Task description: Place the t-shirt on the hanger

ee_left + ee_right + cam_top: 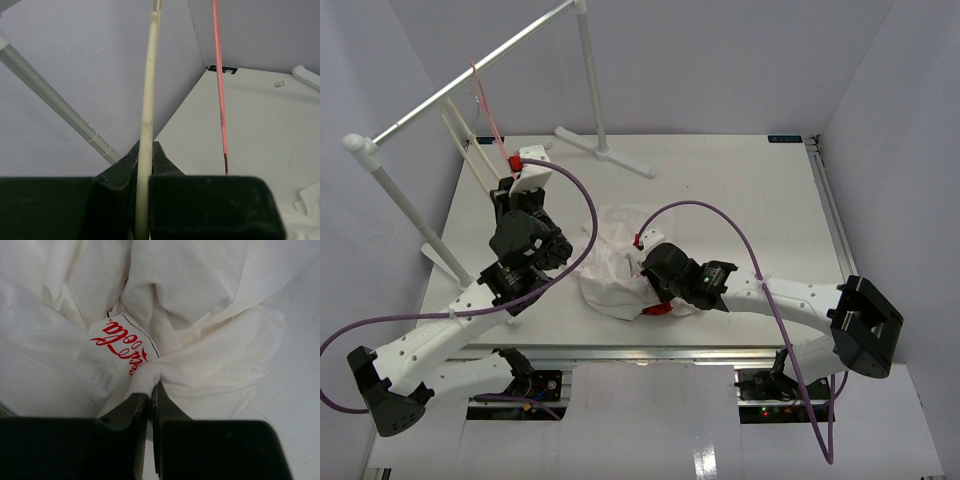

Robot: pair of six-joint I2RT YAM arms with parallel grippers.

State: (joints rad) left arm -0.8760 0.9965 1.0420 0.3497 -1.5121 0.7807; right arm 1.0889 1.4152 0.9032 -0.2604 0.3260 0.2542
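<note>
- t-shirt (210,305): white cloth with a red patch.
- neck label (125,342): white, red script, thin dark border line.
- hanger (146,100): pale beige bar.
- wire hanger (218,75): pink-red, dark at the tip.
- table (740,190): white.
- cables (757,262): purple.
- arm links (430,345): white, with black wrist sections.
- left gripper (145,160) and right gripper (150,400): black.
- walls (720,60): pale lilac-grey.
</note>
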